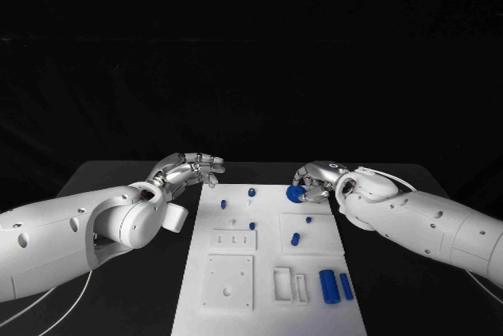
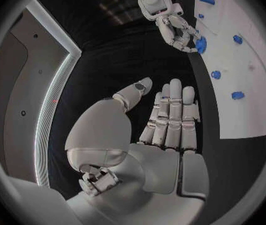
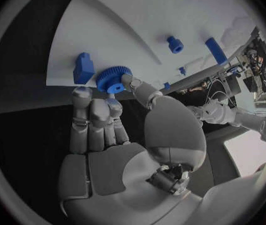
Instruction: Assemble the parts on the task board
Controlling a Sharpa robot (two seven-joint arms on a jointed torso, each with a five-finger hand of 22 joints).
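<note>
— Right hand [image 1: 318, 185]?
— Pinching small blue toothed plastic gear [image 3: 111, 79] above white flat task board [image 1: 315, 307], frame centre; probably lifted for seating on a peg.
— Left hand [image 1: 191, 169]?
— Partly open, empty, over black tabletop [image 1: 115, 177], waiting.

Table [image 1: 126, 177]: black, flat, running from the near edge to the far edge of the scene and out to both sides.
Backdrop [image 1: 251, 67]: plain black, rising behind the table's far edge.
Cables [image 1: 47, 300]: thin, pale, lying on the table at near left.
</note>
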